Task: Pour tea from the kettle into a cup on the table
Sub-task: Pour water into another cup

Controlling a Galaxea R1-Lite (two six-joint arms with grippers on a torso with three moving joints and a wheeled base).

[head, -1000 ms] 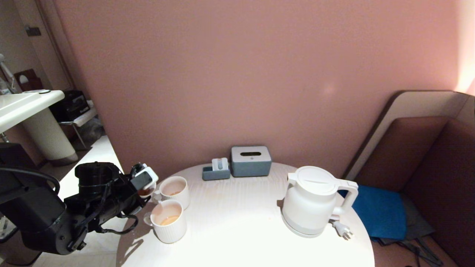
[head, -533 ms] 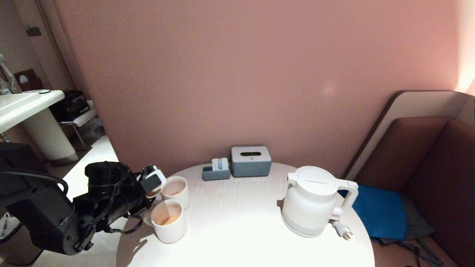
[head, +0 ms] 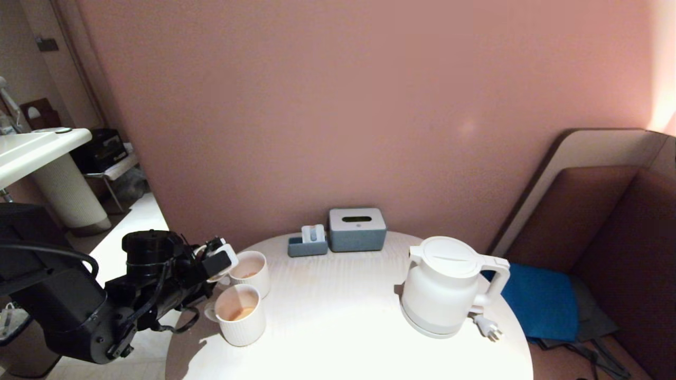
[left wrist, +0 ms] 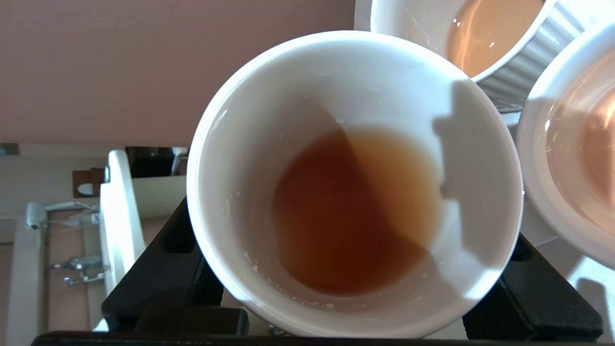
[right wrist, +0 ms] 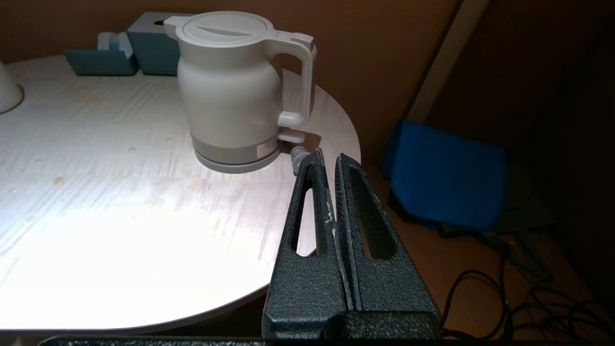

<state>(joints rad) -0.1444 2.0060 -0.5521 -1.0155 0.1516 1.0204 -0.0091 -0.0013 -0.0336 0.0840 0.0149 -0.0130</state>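
The left pincer (head: 219,262) grips the small white cup (left wrist: 353,185) by its sides at the worktop's (head: 338,316) edge, just beside the far ribbed mug (head: 250,272). Orange-brown tea (left wrist: 358,214) sits in the cup's bottom. The near ribbed mug (head: 240,315), also beside that mug, holds pale tea too. The white kettle (head: 446,285) stands upright on its base, well apart from the mugs. The right pincer (right wrist: 329,161) is closed and empty, near the kettle's plug (head: 487,326)

mugs (head: 243,303): two, ribbed, side by side | tissue box (head: 357,228): grey, at wall | holder (head: 308,245): beside box | cushion (head: 538,302): blue, on seat
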